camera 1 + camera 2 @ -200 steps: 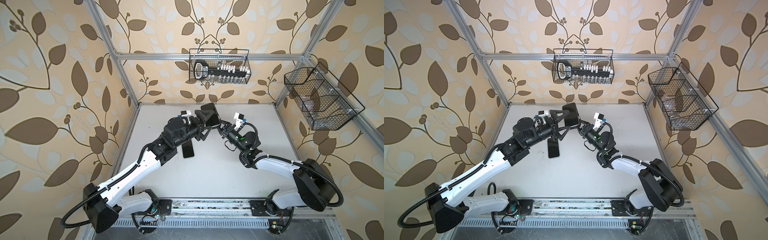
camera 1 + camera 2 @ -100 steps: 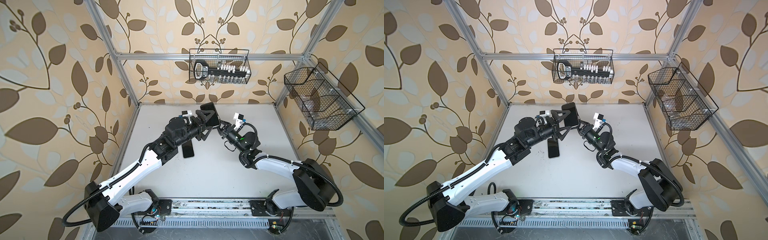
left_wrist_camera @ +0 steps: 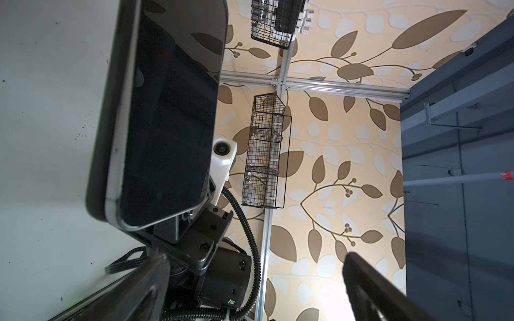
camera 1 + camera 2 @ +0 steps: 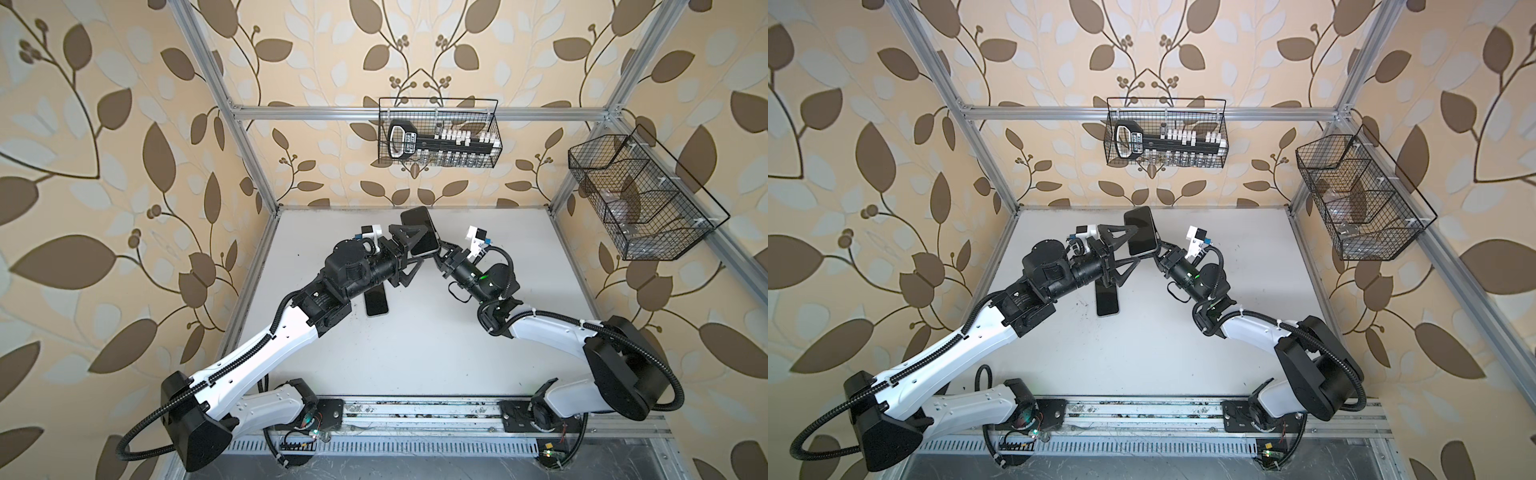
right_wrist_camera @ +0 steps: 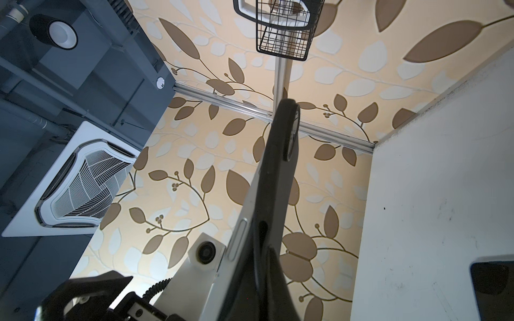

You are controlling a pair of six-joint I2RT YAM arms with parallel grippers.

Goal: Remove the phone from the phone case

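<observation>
Both top views: right hand (image 4: 439,251) grips raised phone (image 4: 419,230); left hand (image 4: 415,246) spread.

A robot test cell inside a larger plain building. An aluminium frame (image 4: 415,113) boxes in a white desk (image 4: 415,340), and leaf-patterned wallpaper panels (image 4: 104,166) close three sides. Robot arms (image 4: 270,332) stand on a metal rail (image 4: 415,409) at the lower edge of both top views, with loose wiring below. Wire baskets (image 4: 436,99) hang on the walls. The right wrist view shows a grey ceiling with a cassette air conditioner (image 5: 83,180) and pipes (image 5: 27,116).
</observation>
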